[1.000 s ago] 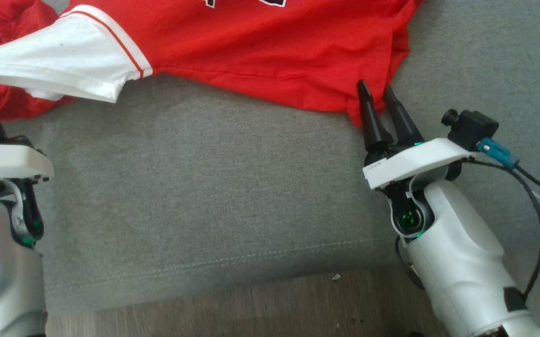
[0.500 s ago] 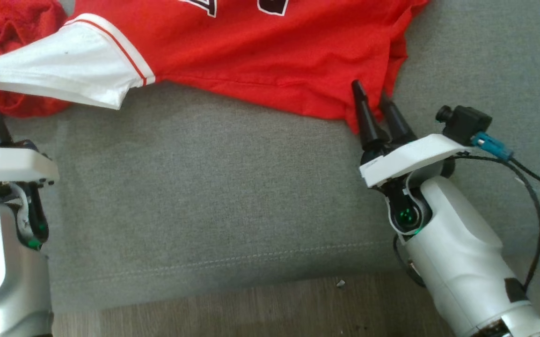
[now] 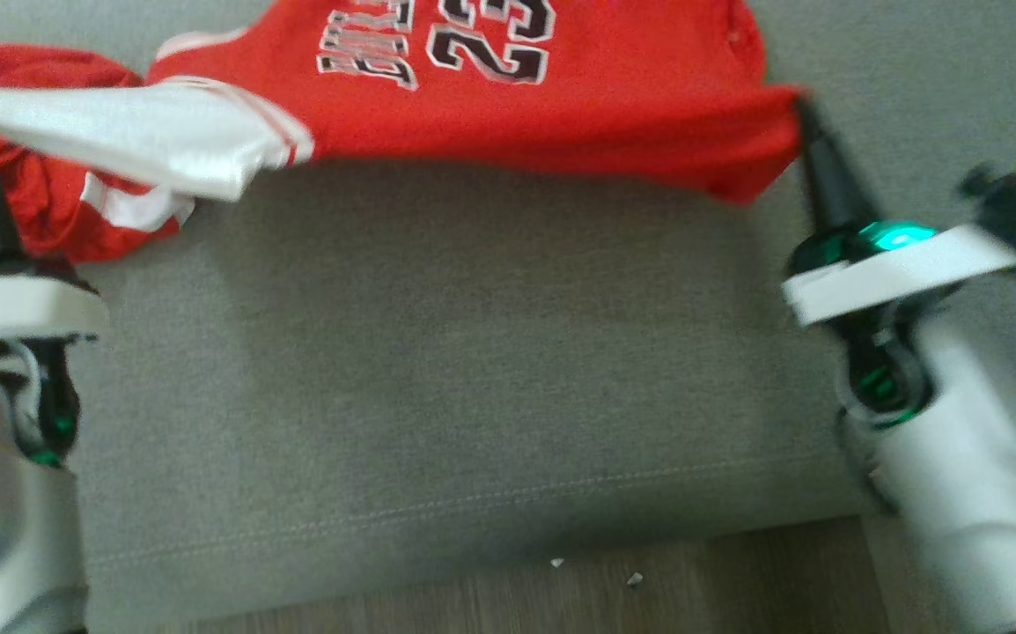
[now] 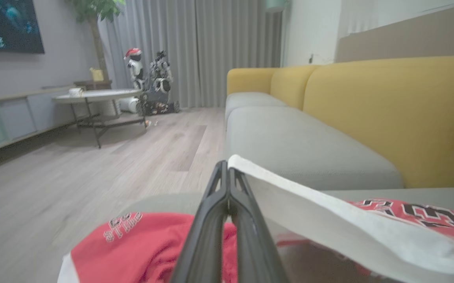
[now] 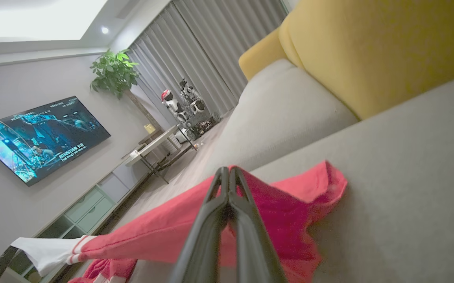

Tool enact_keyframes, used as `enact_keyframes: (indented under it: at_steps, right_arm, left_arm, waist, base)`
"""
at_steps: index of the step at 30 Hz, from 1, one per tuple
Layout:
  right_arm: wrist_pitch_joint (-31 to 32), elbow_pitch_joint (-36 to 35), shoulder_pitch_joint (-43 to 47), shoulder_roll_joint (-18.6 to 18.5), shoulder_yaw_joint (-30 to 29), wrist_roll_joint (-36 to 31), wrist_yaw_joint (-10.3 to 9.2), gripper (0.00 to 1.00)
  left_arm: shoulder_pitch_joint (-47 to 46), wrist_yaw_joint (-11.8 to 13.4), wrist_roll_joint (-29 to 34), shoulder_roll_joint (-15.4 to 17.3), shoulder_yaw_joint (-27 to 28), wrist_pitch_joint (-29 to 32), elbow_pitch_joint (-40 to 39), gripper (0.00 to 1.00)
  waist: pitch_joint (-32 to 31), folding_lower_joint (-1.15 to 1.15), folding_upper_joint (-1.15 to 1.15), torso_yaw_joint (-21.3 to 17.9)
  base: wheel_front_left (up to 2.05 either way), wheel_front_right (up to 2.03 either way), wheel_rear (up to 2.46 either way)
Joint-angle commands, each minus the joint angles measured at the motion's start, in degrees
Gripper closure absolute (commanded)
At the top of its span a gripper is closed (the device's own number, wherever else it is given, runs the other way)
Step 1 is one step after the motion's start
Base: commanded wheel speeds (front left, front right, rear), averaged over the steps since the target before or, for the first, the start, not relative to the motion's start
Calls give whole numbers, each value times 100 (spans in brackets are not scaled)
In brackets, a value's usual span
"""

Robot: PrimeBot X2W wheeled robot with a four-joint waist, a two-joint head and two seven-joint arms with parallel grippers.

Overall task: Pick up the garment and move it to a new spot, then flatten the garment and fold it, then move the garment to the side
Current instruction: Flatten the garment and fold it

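Over sofa seat [image 3: 438, 352], left hand [image 4: 227, 167] and right hand [image 5: 229, 171] tight on garment [image 3: 561, 123], yellow backrest [image 4: 388, 118] behind.

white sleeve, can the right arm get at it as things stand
Probably not. The right tool is shut on the jersey at its red corner on the far right, while the white sleeve hangs from the left tool at the far left. It would have to let go first.

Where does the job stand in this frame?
Done: left gripper shut on the jersey by its white sleeve, right gripper shut on its red hem corner. In hand: the pick-up, the near edge stretched between them over the sofa. Left: moving, flattening, folding, setting aside.
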Motion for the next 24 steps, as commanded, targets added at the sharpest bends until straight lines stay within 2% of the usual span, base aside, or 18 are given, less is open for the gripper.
enact_keyframes:
  at_steps: [1, 5, 8, 14, 16, 17, 20, 24]
  right_arm:
    - [83, -369, -148, -123, -104, -19, 37, 100]
    - [713, -829, -585, -562, -609, -232, 37, 100]
    - [1311, -938, -1149, -690, -894, -442, 37, 100]
    - [2354, -518, -2682, -551, -1237, -905, 37, 100]
    - [2543, -264, -3277, -437, -1291, -1150, 37, 100]
    - [2569, 39, -3863, -267, -1344, -1414, 37, 100]
    - [2489, 569, -4694, -37, -1438, -1795, 37, 100]
    - [2019, 1328, -5705, 231, -1682, -2398, 37, 100]
  left_arm:
    - [-292, -74, -38, 315, 149, 46, -345, 100]
    - [-976, -330, -88, 642, -24, 671, -827, 100]
    - [-1710, -487, -101, 884, -293, 1354, -896, 100]
    - [-3641, -644, -458, 1001, -817, 2739, -125, 100]
    - [-4375, -650, -578, 963, -860, 3060, 237, 100]
    - [-5079, -610, -505, 1002, -918, 3154, 591, 100]
    - [-6099, -468, -230, 1036, -1062, 2877, 1114, 100]
    - [-7259, -203, 194, 1031, -1279, 2012, 1778, 100]
  waist:
    - [-131, 0, 0, -89]
    - [-241, 0, 0, -122]
    - [-240, 0, 0, -140]
    - [205, 0, 0, -95]
    - [497, 0, 0, -95]
    - [768, 0, 0, -117]
    - [1182, 0, 0, -121]
    - [1679, 0, 0, -199]
  base:
    - [0, 0, 0]
    - [0, 0, 0]
    - [0, 0, 0]
    - [0, 0, 0]
    - [0, 0, 0]
    - [0, 0, 0]
    - [0, 0, 0]
    - [0, 0, 0]
